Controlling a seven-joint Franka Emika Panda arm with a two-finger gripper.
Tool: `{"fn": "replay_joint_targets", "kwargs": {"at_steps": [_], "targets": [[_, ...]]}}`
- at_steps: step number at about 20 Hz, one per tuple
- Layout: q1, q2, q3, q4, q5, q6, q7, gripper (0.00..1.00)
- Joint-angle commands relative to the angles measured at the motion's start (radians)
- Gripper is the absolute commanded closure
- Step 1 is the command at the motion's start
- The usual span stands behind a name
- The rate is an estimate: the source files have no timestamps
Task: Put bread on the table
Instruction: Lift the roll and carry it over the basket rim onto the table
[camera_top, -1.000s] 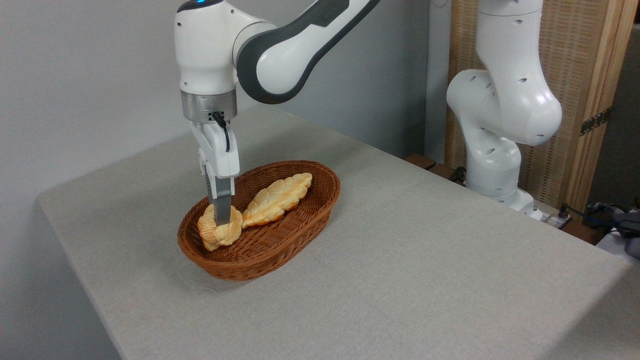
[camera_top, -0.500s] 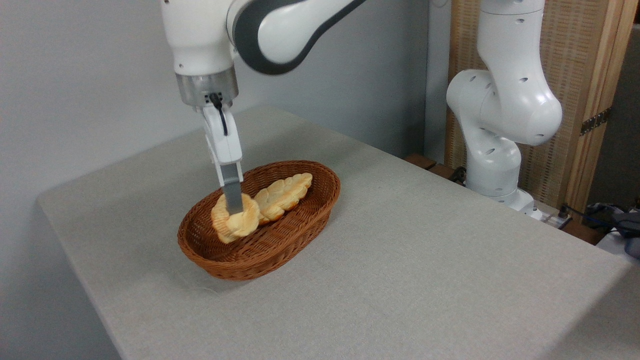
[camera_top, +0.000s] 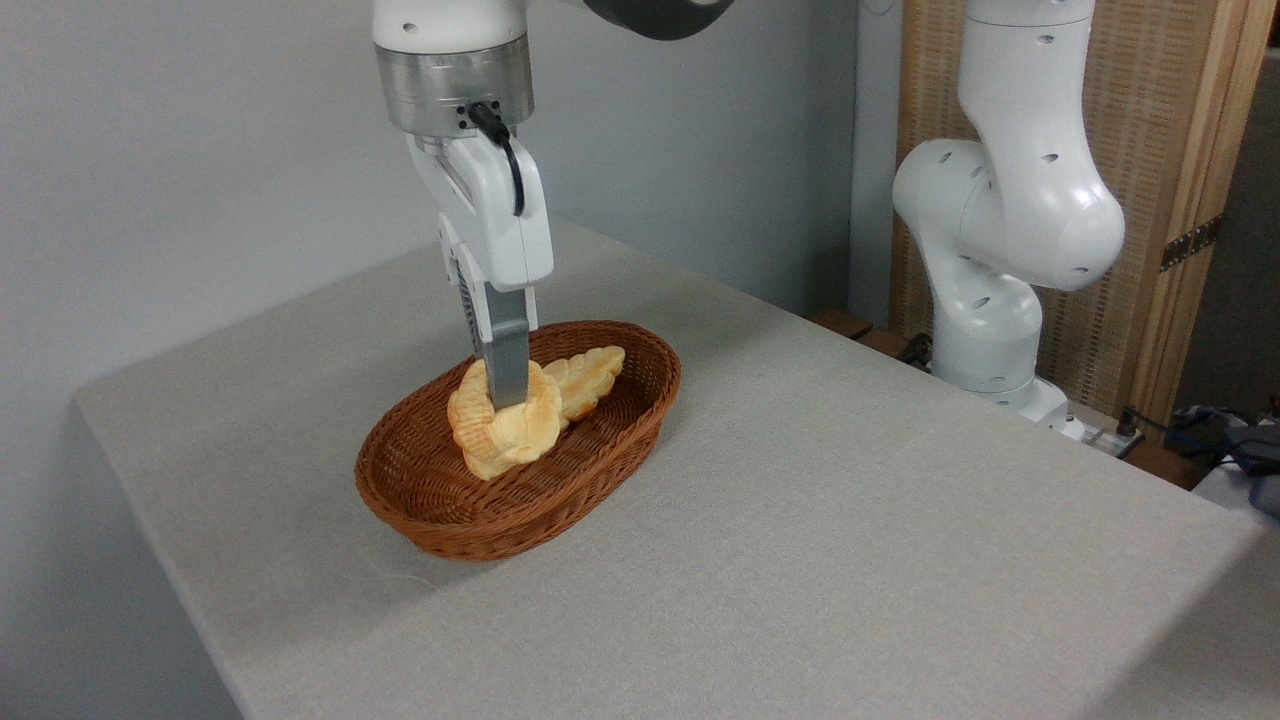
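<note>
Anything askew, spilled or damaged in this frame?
Nothing stands out. The claw grips the bread over the upright basket; the braided loaf lies inside, and nothing is spilled on the table.

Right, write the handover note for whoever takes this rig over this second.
Gripper: shut on the bread, held well above the rim of the wicker basket.
Braided loaf: in the basket's far end, partly hidden behind the bread.
Done: bread grasped and lifted.
Left: carry it clear of the basket, lower it onto bare table, probably to the right where there is most room, then open.
</note>
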Motion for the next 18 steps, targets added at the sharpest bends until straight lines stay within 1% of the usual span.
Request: {"fn": "replay_joint_targets", "kwargs": {"at_steps": [1,2,3,4,5,6,7,8,9,10,18], "targets": [[-0.01,-0.004,0.043,0.011,-0.015,-0.022,0.038,0.62],[-0.007,-0.007,0.043,0.011,-0.013,-0.022,0.041,0.58],[-0.006,-0.007,0.043,0.011,-0.012,-0.022,0.043,0.51],[-0.006,-0.007,0.043,0.009,-0.009,-0.022,0.038,0.35],[-0.004,-0.006,0.049,0.011,-0.006,-0.022,0.04,0.24],[-0.004,-0.007,0.07,0.011,-0.001,-0.022,0.043,0.2],[-0.006,-0.007,0.078,0.011,-0.001,-0.022,0.044,0.14],[-0.004,-0.007,0.08,0.011,0.0,-0.022,0.046,0.09],[-0.004,-0.007,0.08,0.011,0.0,-0.022,0.043,0.02],[-0.004,-0.007,0.08,0.011,0.0,-0.022,0.043,0.0],[-0.004,-0.007,0.08,0.011,0.0,-0.022,0.041,0.0]]}}
